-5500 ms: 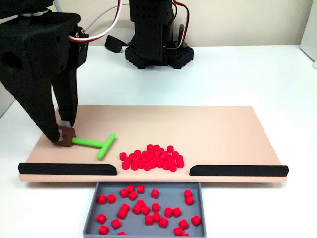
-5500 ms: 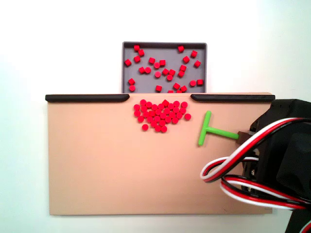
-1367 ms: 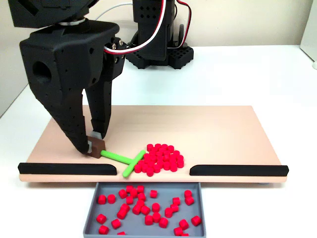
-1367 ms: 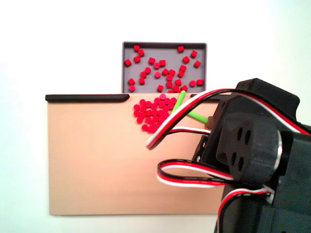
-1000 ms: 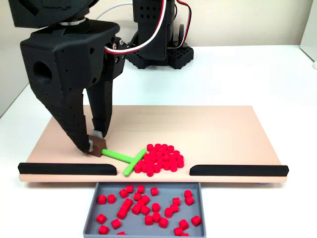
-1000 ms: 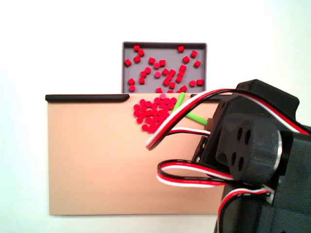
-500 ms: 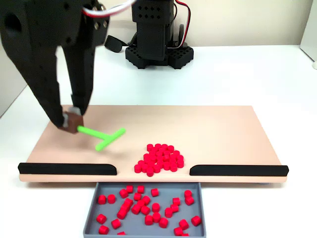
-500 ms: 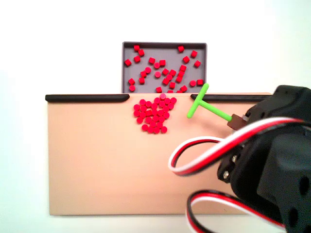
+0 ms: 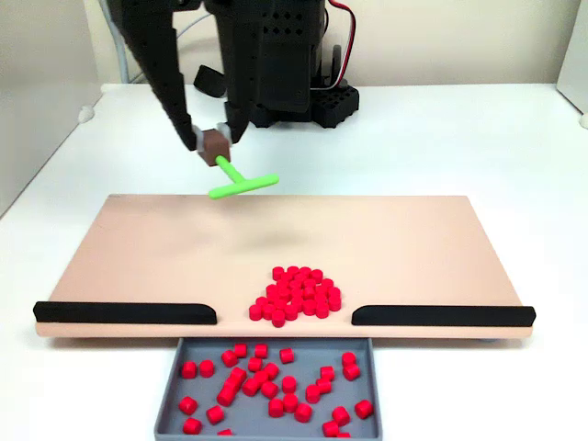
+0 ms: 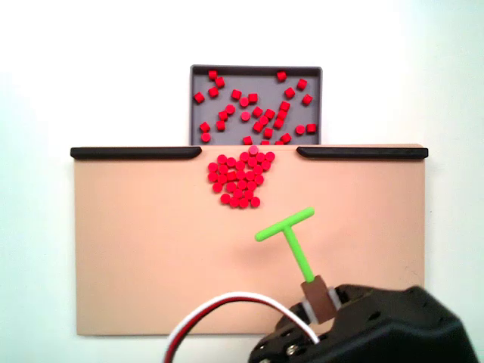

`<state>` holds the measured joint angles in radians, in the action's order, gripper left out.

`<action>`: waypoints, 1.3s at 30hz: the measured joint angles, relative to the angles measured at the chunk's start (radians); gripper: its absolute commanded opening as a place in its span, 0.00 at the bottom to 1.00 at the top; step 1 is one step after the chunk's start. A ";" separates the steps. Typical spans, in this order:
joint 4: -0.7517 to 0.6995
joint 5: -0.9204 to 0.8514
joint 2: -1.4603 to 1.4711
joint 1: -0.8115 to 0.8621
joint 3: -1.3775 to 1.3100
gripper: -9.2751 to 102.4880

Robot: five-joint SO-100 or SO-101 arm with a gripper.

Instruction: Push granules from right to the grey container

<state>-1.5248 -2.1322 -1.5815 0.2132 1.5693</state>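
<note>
Grey plastic sits nearest in the front fixed view: the grey container point(image 9: 165, 418) lies just below the near edge of the pinkish-beige board point(image 9: 413, 239), already scattered with red beads. Just beyond it, the granules point(image 9: 295, 294) form a tight heap on the board in the gap between the two black bars point(image 9: 125, 312), right at the lip. Farther back, the gripper point(image 9: 213, 142) hangs lifted above the board's far edge, clenched on the brown block of a green T-shaped pusher point(image 9: 241, 182), whose crossbar is clear of the surface. If the pusher comes down off-centre or too fast, I judge beads could scatter sideways behind a bar or hop over the tray's low walls.
</note>
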 measured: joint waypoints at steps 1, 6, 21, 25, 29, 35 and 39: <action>0.000 0.066 -0.025 -0.014 0.029 0.08; 0.000 0.377 -0.127 -0.087 0.115 0.08; 0.000 0.601 -0.172 -0.183 0.118 0.08; 0.000 0.588 -0.172 -0.179 0.118 0.08; 0.000 0.588 -0.172 -0.179 0.118 0.08; 0.000 0.588 -0.163 -0.173 0.118 0.08; 0.000 0.588 -0.138 -0.173 0.118 0.08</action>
<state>-1.5248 -1.5447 -1.7196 0.0399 1.6874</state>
